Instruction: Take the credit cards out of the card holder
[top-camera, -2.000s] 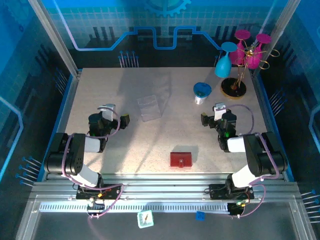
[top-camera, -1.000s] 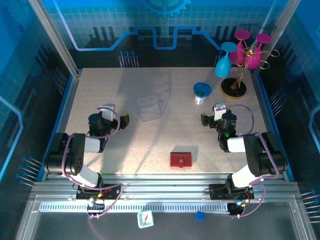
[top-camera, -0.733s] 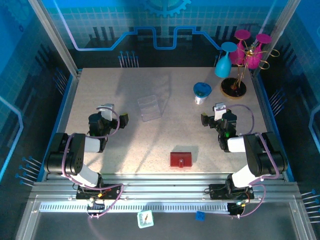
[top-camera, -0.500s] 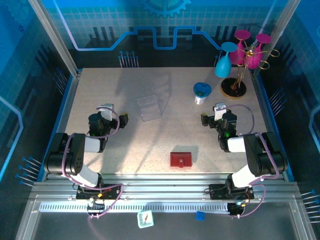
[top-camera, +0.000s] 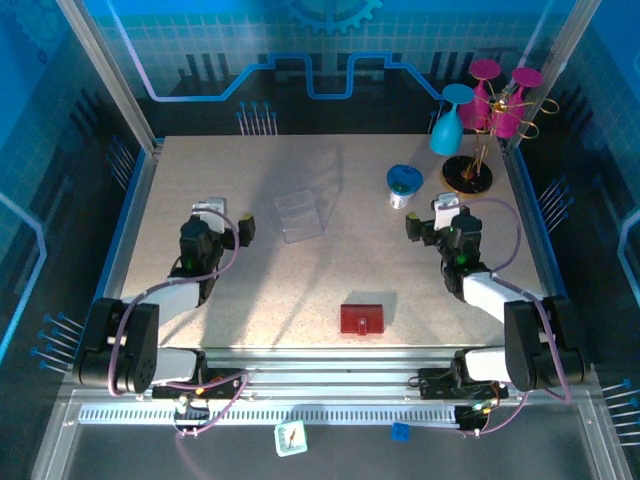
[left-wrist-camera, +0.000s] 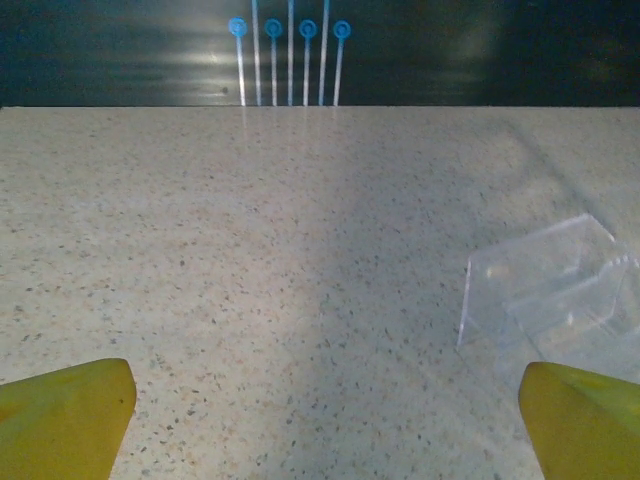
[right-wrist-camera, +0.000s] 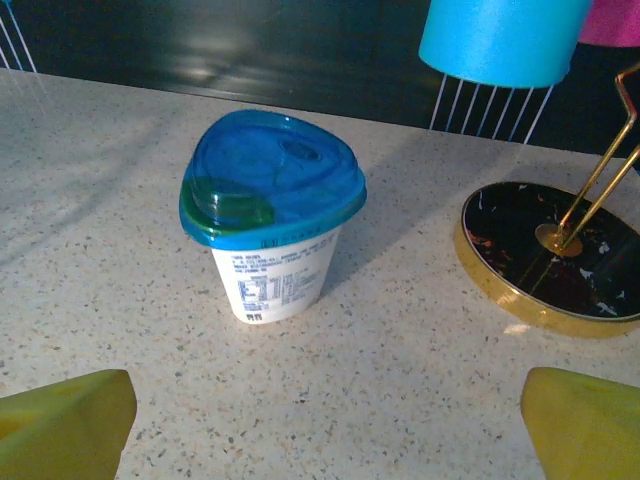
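jaws gape wide, both pairs; shut card holder (top-camera: 361, 318) hides its inside.

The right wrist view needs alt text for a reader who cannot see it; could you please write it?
A white plastic cup with a blue lid stands upright on the speckled table, with the round black, gold-rimmed base of a stand to its right. The open right hand shows yellow fingertips in the bottom corners.

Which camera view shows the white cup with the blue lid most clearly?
The right wrist view: the cup stands close and upright, its blue lid and printed label plain. The top external view gives it small, from above, left of the stand base. The left wrist view faces the clear box.
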